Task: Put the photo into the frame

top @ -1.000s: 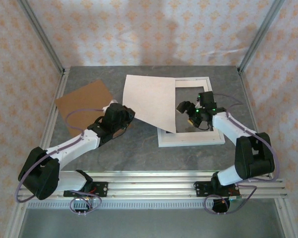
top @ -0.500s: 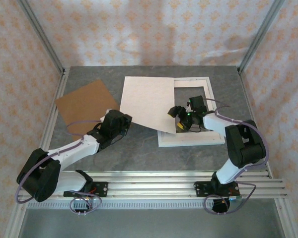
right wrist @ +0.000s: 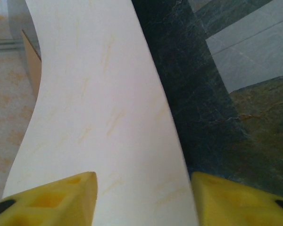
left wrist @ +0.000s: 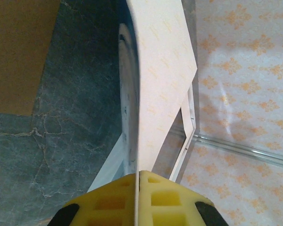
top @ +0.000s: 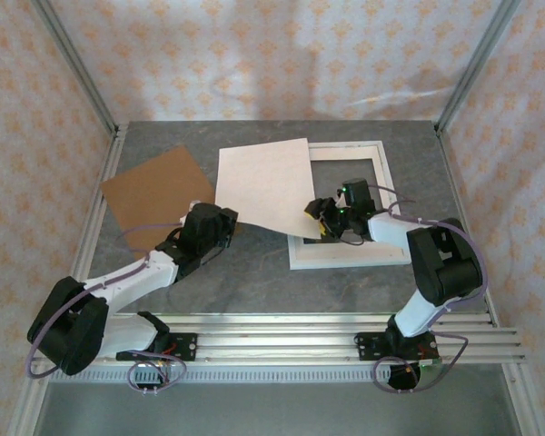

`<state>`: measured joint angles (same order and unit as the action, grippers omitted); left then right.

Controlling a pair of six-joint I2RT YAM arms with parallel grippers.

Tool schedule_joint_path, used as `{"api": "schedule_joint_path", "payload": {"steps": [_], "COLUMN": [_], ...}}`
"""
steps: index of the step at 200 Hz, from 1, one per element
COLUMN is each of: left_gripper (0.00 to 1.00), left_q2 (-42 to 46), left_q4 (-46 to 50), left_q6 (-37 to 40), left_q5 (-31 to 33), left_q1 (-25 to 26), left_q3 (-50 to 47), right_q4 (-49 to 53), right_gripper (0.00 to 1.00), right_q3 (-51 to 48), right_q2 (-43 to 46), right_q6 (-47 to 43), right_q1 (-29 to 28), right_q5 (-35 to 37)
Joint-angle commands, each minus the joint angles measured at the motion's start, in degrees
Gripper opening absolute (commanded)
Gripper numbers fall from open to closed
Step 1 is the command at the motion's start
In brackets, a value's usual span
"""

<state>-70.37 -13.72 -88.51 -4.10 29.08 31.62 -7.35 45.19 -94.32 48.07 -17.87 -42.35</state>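
1. Pinching the photo (top: 262, 186) at its 7 o'clock corner, the left end effector (top: 222, 218) has its yellow foam pads (left wrist: 165, 193) pressed together on the sheet, which the left wrist view shows edge-on.
2. Right end effector (top: 320, 216) sits at the photo's 5 o'clock corner. Its fingers are spread with the sheet running between them, not clamped.
3. Photo is thin and limp, bowing in a soft S. The pale, faintly mottled back faces up, and a bluish gloss shows underneath.
4. Photo is over the middle of the tabletop (top: 254, 282), its 3 o'clock edge overlapping the frame's 9 o'clock rail.
5. Frame (top: 363, 255) is flat and rectangular with a thin white border, at 3 o'clock. Dark marbled surface shows through the opening.
6. Brown matt board (top: 150, 191) lies flat at 9 o'clock.
7. Judgement: holding two corners probably stops the floppy sheet sagging while it is squared to the opening.
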Motion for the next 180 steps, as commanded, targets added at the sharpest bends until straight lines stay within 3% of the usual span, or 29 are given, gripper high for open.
{"api": "schedule_joint_path", "payload": {"steps": [1, 16, 30, 39, 47, 64, 76, 134, 180], "left_gripper": [0.00, 0.00, 0.00, 0.08, 0.21, 0.70, 0.99, 1.00, 1.00], "left_q2": [-0.76, -0.93, -0.84, -0.74, -0.74, -0.81, -0.34, 1.25, -2.51], "left_q4": [-2.45, -2.30, -0.92, 0.62, 2.14, 3.98, 6.90, 18.81, 21.05], "left_q6": [-0.17, 0.63, 2.00, 3.40, 4.54, 6.17, 7.32, 22.49, 32.47], "left_q5": [-0.65, -1.08, -1.44, -1.66, -2.28, -4.75, -5.55, -6.12, -7.98], "left_q1": [-0.27, -0.34, -0.33, -0.40, -0.66, -2.20, -3.20, -9.19, -11.07], "left_q3": [-0.33, -0.09, 0.58, 1.26, 1.74, 2.51, 3.06, 7.76, 14.00], "right_q4": [-0.83, 3.33, 8.69, 11.58, 14.04, 18.57, 21.64, 36.37, 45.22], "right_gripper": [0.41, 0.32, 0.18, 0.07, 0.00, 0.00, 0.00, 0.00, 0.00], "right_q3": [0.43, 2.30, 5.02, 6.44, 7.59, 9.65, 10.80, 13.78, 14.43], "right_q2": [2.75, 3.54, 3.87, 3.98, 4.18, 4.73, 5.57, 9.81, 13.23], "right_q6": [0.02, -3.02, -7.60, -9.87, -11.86, -15.58, -17.90, -30.80, -36.05], "right_q1": [-0.23, -0.23, -0.15, 0.01, 0.01, 0.67, 1.53, 6.46, 7.49], "right_q5": [-0.20, 0.72, 1.36, 2.10, 2.80, 4.02, 5.00, 10.27, 24.53]}}
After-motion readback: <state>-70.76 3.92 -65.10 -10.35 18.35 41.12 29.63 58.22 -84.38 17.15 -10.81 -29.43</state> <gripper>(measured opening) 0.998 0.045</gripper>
